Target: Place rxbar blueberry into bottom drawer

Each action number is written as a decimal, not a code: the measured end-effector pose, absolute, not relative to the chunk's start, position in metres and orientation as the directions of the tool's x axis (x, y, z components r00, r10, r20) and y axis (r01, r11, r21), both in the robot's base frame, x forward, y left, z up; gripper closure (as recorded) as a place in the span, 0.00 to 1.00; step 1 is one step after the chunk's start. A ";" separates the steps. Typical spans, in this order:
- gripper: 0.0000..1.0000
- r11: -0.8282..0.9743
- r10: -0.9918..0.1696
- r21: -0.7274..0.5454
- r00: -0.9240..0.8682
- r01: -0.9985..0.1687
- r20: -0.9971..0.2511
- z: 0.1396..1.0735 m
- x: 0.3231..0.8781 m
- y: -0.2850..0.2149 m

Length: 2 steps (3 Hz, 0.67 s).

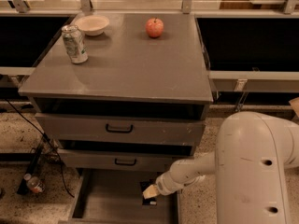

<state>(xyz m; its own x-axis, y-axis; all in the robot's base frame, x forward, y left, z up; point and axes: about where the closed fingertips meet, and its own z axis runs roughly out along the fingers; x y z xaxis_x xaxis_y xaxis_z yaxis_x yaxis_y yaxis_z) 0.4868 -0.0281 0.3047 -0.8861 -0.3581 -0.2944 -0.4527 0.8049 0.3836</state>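
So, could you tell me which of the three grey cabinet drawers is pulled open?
The lowest grey drawer, a shallow tray pulled out; the top drawer and middle drawer, both black-handled, are pushed in. The gripper hangs over its right side.

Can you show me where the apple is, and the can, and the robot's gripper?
apple (154, 27), camera view, middle of its red skin.
can (74, 44), camera view, middle of its side.
gripper (150, 192), camera view, its pale end, at the right side of the open bottom drawer (112, 199).
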 end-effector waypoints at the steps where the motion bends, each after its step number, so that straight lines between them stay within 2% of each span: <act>1: 1.00 0.805 -0.358 0.384 -0.886 -0.453 -0.294 0.305 0.487 -0.028; 2: 1.00 0.844 -0.340 0.345 -0.907 -0.410 -0.248 0.246 0.481 -0.018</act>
